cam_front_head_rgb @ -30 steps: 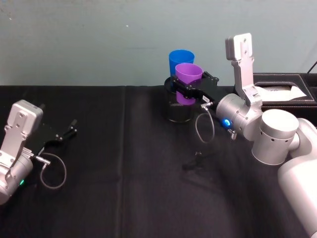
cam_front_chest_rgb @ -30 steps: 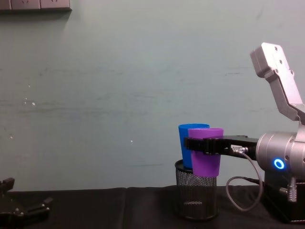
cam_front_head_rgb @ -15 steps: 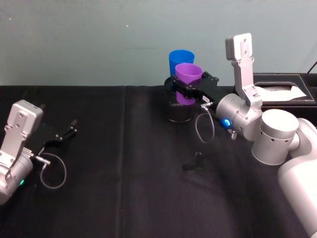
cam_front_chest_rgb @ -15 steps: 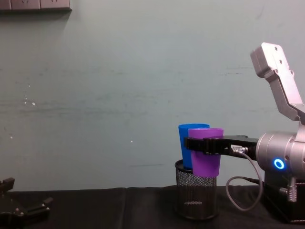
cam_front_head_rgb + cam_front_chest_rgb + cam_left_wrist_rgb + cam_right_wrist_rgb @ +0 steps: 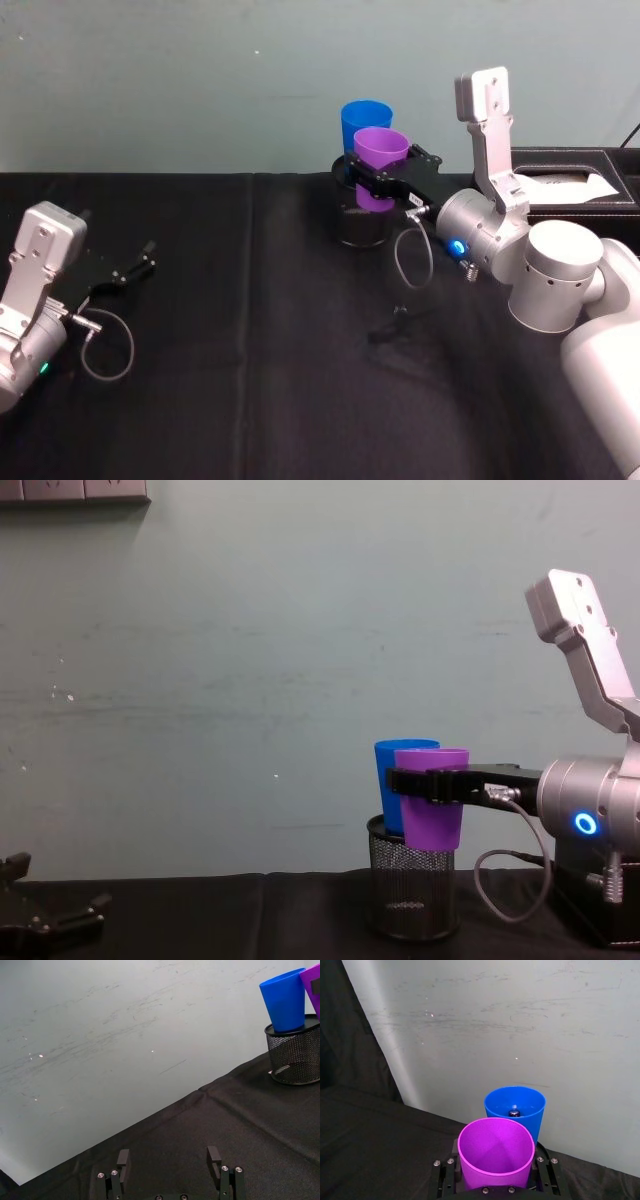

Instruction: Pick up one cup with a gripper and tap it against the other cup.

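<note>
Purple cup (image 5: 382,155): no shift from a second ago. Same height, same spot at the far middle of the table (image 5: 250,400), upright, clamped around its waist by the right gripper (image 5: 370,183). Hangs just on the near side of the blue cup (image 5: 362,120), walls side by side; touching or barely apart, cannot tell. Reads as a pause at or close to the tap, with no drawing away yet.

Blue cup: upright on the upturned black mesh holder (image 5: 360,228), with a small dark thing (image 5: 514,1112) at its bottom, too small to name. Purple cup: empty inside.

Left gripper (image 5: 135,268): low at the left, well apart from both cups, fingers spread wide, holding nothing, likewise unmoved.
</note>
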